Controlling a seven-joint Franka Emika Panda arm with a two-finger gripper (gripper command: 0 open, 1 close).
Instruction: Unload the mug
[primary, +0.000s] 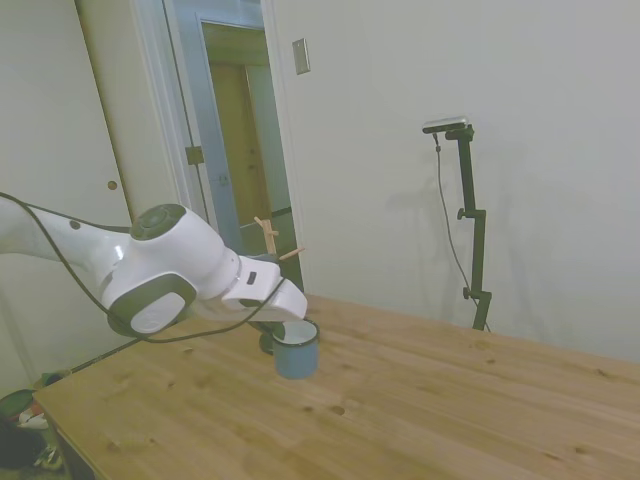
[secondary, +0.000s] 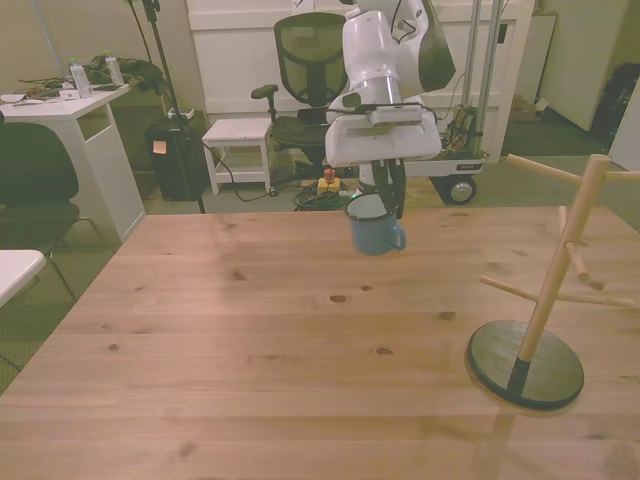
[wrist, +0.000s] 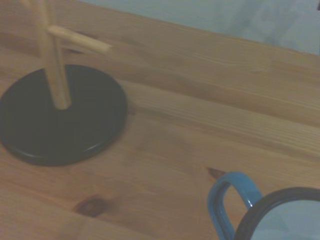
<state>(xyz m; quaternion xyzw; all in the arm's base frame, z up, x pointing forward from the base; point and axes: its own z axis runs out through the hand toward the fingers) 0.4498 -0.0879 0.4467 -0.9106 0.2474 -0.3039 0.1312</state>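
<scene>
A small light-blue mug (secondary: 375, 230) with a white inside and dark rim hangs slightly tilted just over the far part of the wooden table (secondary: 250, 340). My gripper (secondary: 386, 200) is shut on its rim from above. The side view shows the same mug (primary: 296, 351) right under the gripper (primary: 292, 318), low over the table. From the wrist, only the mug's blue handle (wrist: 227, 200) and part of its rim show. The mug is apart from the wooden peg stand (secondary: 560, 270), which stands on the front view's right.
The peg stand's round black base (secondary: 527, 366) sits near the table's edge on the front view's right, its pegs sticking out sideways; its base (wrist: 60, 117) also shows in the wrist view. An office chair (secondary: 310, 60) and a white desk (secondary: 70, 110) stand beyond the table.
</scene>
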